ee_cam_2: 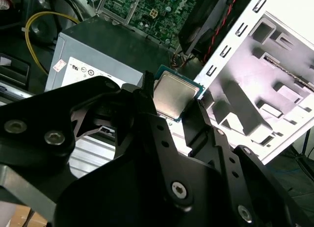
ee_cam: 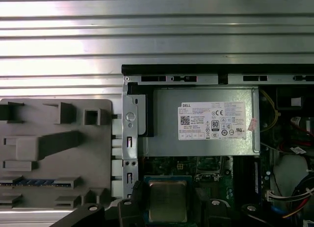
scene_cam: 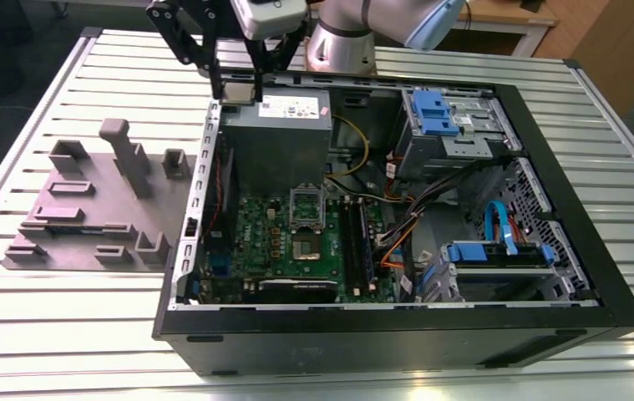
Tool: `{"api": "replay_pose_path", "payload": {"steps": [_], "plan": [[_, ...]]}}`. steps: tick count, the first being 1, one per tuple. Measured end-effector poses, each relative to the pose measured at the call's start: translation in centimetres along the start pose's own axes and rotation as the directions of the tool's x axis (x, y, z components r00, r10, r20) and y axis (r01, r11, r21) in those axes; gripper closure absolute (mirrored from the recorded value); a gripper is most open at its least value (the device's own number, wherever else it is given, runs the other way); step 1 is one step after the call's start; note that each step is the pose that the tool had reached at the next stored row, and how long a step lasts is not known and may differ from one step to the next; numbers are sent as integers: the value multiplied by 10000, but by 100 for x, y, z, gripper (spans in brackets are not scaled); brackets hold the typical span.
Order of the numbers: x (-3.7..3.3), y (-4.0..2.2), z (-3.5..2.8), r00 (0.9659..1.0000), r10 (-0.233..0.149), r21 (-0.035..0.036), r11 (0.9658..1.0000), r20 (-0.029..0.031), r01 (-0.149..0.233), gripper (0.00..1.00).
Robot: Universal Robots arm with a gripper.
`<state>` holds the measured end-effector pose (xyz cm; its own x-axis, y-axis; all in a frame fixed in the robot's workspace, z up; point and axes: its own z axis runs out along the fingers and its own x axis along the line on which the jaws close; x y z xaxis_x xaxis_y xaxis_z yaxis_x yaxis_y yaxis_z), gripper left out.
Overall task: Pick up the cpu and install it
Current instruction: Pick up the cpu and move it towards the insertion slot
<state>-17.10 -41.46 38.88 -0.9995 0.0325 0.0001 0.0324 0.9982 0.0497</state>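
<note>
A worktop (scene_cam: 428, 71) of ribbed metal slats carries an open black computer case (scene_cam: 584, 259) lying on its side. A grey moulded fixture tray (scene_cam: 83, 209) sits just beside it on the exterior view's left. Wooden furniture (scene_cam: 612, 46) stands behind the worktop at the exterior view's right. Inside the case, a grey power-supply box (scene_cam: 277, 138) with a white label lies next to the green motherboard (scene_cam: 261, 242). The arm (scene_cam: 345, 38) reaches in from the far side. Its black jaws are closed part-way on the cpu (ee_cam_2: 172, 93), pressing on two opposite edges so that the metal top shows between them. The cpu (ee_cam: 167, 201) hangs in the air above the corner of the power-supply box nearest the fixture tray. It is well apart from the motherboard's socket (scene_cam: 307, 246).
</note>
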Motion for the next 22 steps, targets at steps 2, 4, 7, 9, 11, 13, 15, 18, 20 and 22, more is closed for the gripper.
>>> {"api": "replay_pose_path", "payload": {"steps": [2, 4, 7, 9, 11, 13, 15, 18, 20, 22], "plan": [[-20, 1, 0, 10000, -1, 1, 10000, -1, 1, 53], [-39, 1, 0, 10000, -1, 0, 10000, 0, 1, 53], [-71, 2, 0, 10000, -1, 1, 10000, -1, 1, 53], [-90, 3, 0, 10000, -1, 1, 10000, -1, 1, 53], [-108, 4, 0, 10000, -1, 0, 10000, 0, 1, 53], [-126, 4, 0, 10000, -1, 0, 10000, 0, 1, 53], [-142, 5, 0, 10000, -1, 1, 10000, -1, 1, 53], [-152, 5, 0, 10000, 0, 0, 10000, 0, 0, 53], [-165, 5, 0, 10000, -1, 0, 10000, -1, 1, 53], [-167, 5, 0, 10000, -1, 1, 10000, -1, 1, 53]]}}
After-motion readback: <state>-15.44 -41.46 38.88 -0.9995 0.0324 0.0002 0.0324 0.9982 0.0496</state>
